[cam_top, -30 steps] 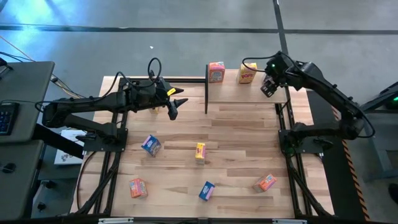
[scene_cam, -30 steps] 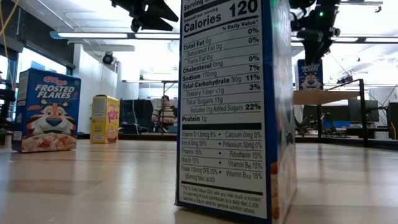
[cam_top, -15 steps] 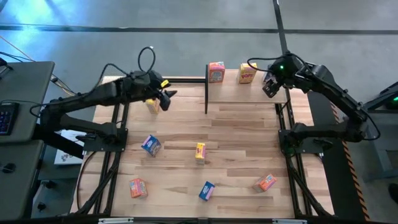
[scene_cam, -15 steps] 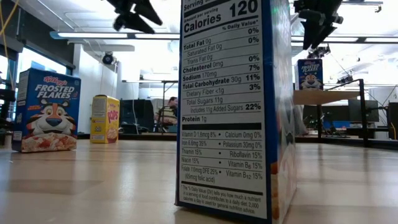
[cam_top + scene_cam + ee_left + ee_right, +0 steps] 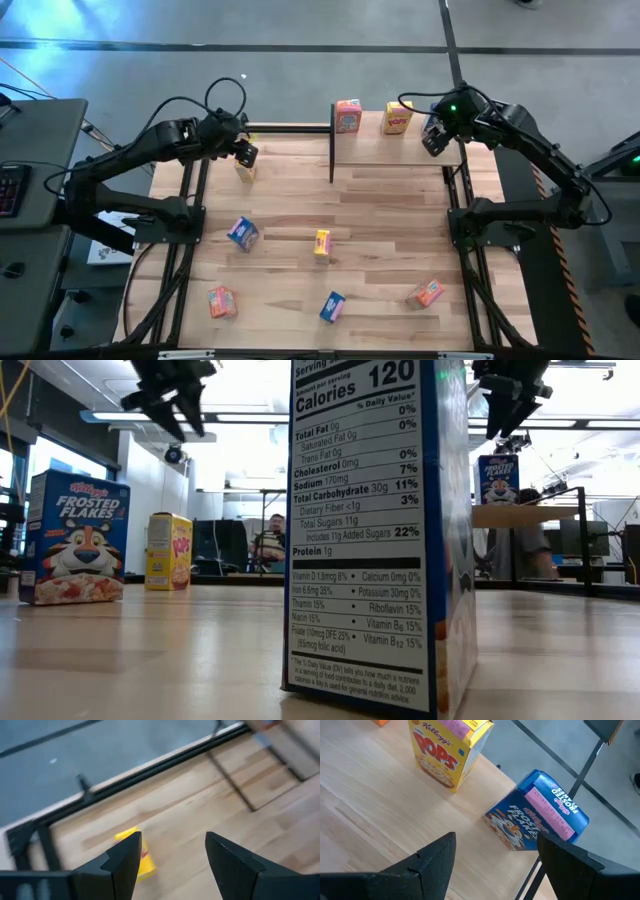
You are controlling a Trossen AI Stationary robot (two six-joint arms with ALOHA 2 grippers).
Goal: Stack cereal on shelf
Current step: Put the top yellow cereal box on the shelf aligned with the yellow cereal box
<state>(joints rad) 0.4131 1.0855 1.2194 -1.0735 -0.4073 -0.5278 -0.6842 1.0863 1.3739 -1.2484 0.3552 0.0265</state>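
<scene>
Overhead, the left end effector (image 5: 245, 153) hangs spread and empty high above a yellow cereal box (image 5: 244, 171) on the tabletop (image 5: 380, 220). Spread and empty too, the right end effector (image 5: 432, 138) hovers over the shelf (image 5: 400, 147), beside its blue box (image 5: 536, 814), yellow Pops box (image 5: 397, 119) and orange-pink box (image 5: 347, 115).

Grey concrete floor (image 5: 300, 60) surrounds the plank table (image 5: 390, 215). A dark desk (image 5: 30, 190) stands beside the table's left edge. Beyond the far edge, ceiling strip lights (image 5: 150, 417) glow, and a person (image 5: 268, 540) sits at a distant workstation.
</scene>
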